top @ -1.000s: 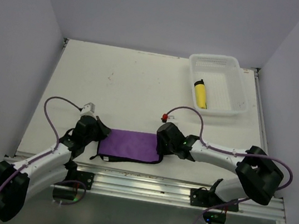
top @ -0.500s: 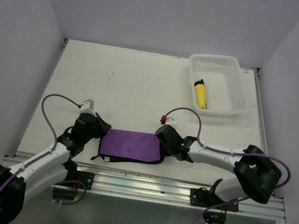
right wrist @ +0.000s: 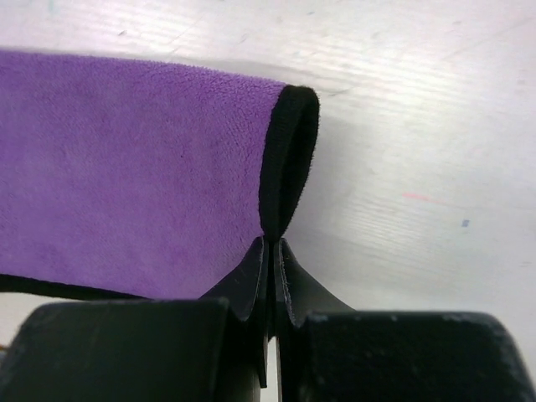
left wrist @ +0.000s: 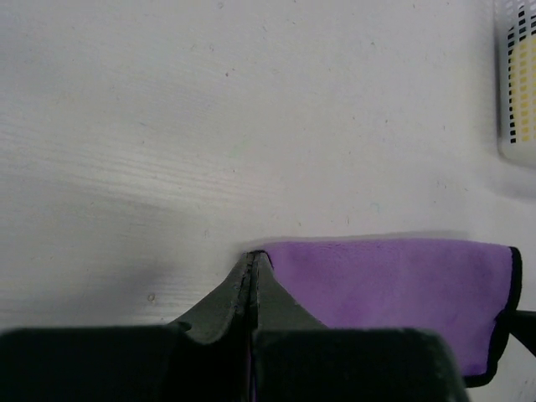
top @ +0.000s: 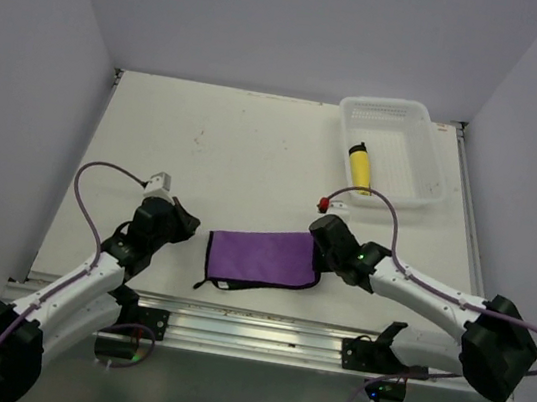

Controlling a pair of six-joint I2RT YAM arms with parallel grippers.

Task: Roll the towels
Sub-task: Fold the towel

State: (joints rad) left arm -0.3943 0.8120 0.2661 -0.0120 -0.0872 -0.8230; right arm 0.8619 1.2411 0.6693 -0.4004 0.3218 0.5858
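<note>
While the right hand [right wrist: 270, 243] is pinched shut on the black-edged end of the purple towel [top: 260, 257], which lies flat on the counter [top: 236, 146], the left hand [left wrist: 251, 258] is closed on nothing (just short of the cloth). With that end loose, a roll could skew or slip.

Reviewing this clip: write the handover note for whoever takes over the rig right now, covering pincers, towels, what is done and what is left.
The left pincer is shut; in the top view it sits just left of the purple towel, apparently holding nothing.
The right pincer is shut on the purple towel's black-edged right end, which curls up at the pinch.
The purple towel lies flat and unrolled near the front of the table.
The yellow towel lies rolled in the white basket.
Done: yellow. Left: rolling the purple one.
</note>
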